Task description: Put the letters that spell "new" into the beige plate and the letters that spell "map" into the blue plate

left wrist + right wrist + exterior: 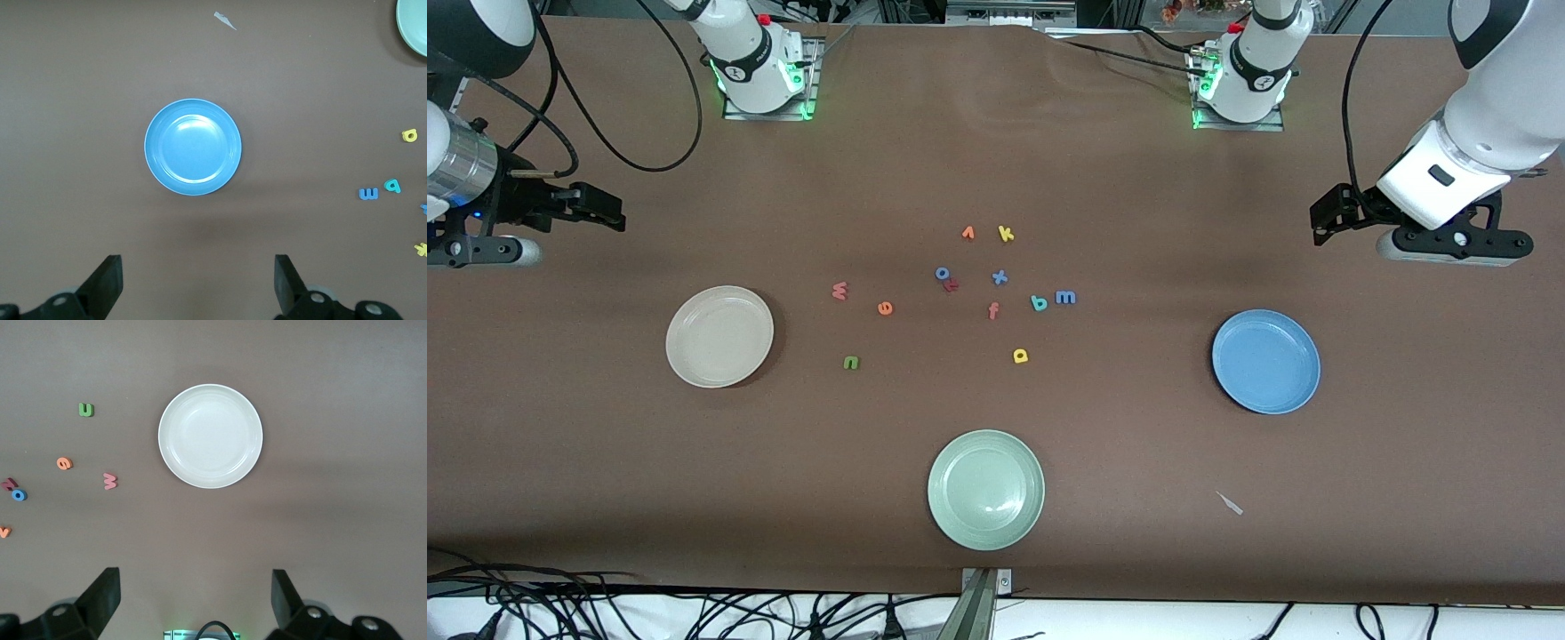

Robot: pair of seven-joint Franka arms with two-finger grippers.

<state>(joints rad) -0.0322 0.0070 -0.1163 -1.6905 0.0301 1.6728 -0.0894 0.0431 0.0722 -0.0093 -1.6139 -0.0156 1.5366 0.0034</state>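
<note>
The green n, orange e and pink w lie on the table beside the empty beige plate. The blue m, teal a and yellow p lie mid-table, toward the empty blue plate. My right gripper hangs open and empty above the table's right-arm end, looking down on the beige plate. My left gripper hangs open and empty above the left-arm end, with the blue plate below it.
A pale green plate sits near the front edge. Spare letters cluster mid-table: yellow k, orange v, blue o, blue x, salmon f. A small pale scrap lies nearer the front camera than the blue plate.
</note>
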